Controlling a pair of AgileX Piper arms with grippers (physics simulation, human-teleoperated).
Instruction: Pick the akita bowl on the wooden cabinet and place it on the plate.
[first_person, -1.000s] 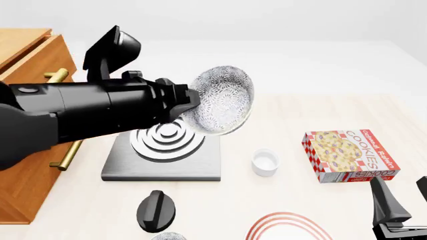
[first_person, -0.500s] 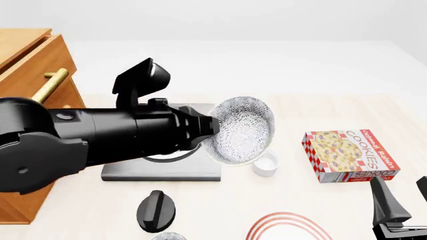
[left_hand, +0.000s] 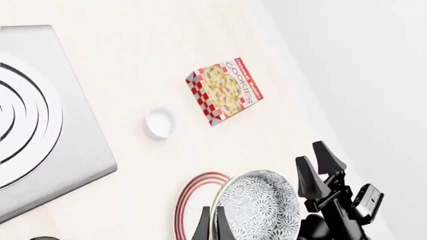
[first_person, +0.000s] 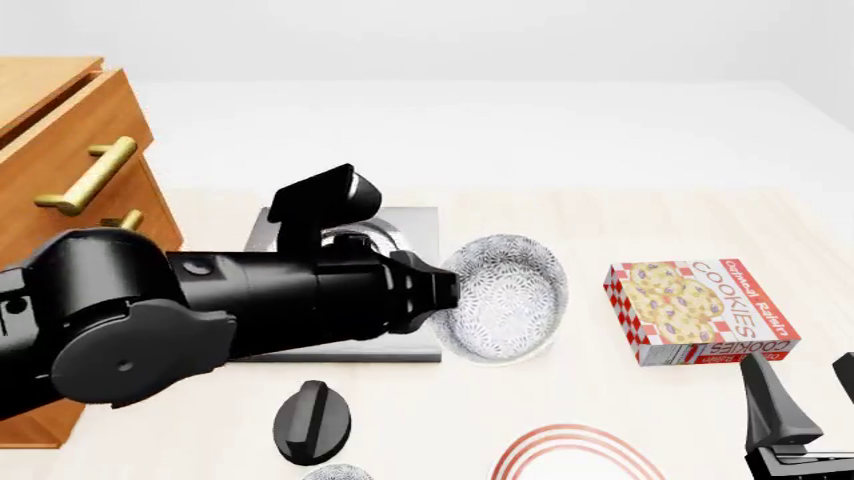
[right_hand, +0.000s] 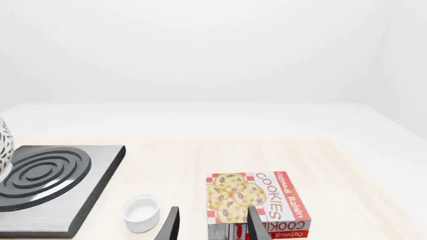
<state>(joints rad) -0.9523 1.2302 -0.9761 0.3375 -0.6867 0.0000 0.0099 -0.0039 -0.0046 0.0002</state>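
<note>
The akita bowl (first_person: 507, 297), speckled grey and white, hangs tilted on its side above the table, just right of the hob. My left gripper (first_person: 449, 290) is shut on its rim. In the left wrist view the fingers (left_hand: 204, 226) pinch the bowl (left_hand: 260, 207) at its edge, and the red-ringed plate (left_hand: 192, 200) lies partly beneath it. In the front view the plate (first_person: 574, 450) is at the near edge, lower than the bowl and to its right. The wooden cabinet (first_person: 60, 130) stands at far left. My right gripper (first_person: 806, 388) is open and holds nothing, at the near right.
A steel hob (left_hand: 40, 125) lies behind my left arm. A small white cup (left_hand: 160, 123) stands between the hob and a cookies box (first_person: 701, 312). A black knob (first_person: 311, 420) lies near the front edge.
My left arm has carried the bowl down and to the right, away from the cabinet and past the hob, nearer the plate. The right gripper has not moved.
</note>
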